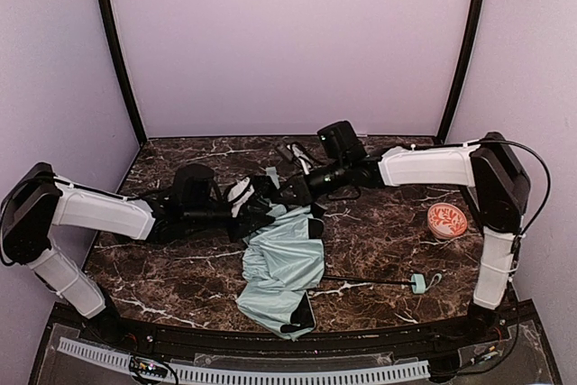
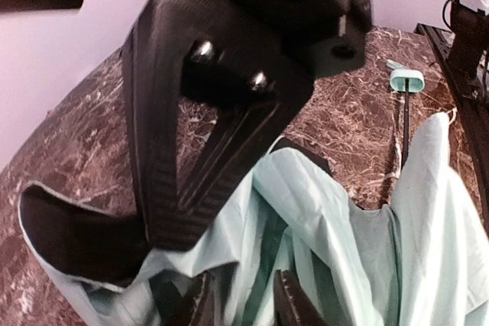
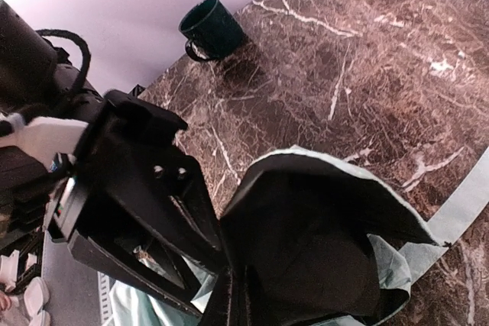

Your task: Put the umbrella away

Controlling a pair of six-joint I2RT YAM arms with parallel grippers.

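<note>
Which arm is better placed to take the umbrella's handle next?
Right, probably: the handle lies on the right side, near the right arm's base, while the left arm would have to reach across the canopy.

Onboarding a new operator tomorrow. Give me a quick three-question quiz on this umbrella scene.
1. True or false: the pale mint-green crinkled fabric umbrella stands upright on the dark marble table.
2. The small round red patterned dish lies nearest: A) the right arm, B) the left arm, C) the back wall?
3. What does the thin black shaft end in?
Key: 1 false, it lies slumped. 2 A. 3 A small mint handle.
</note>
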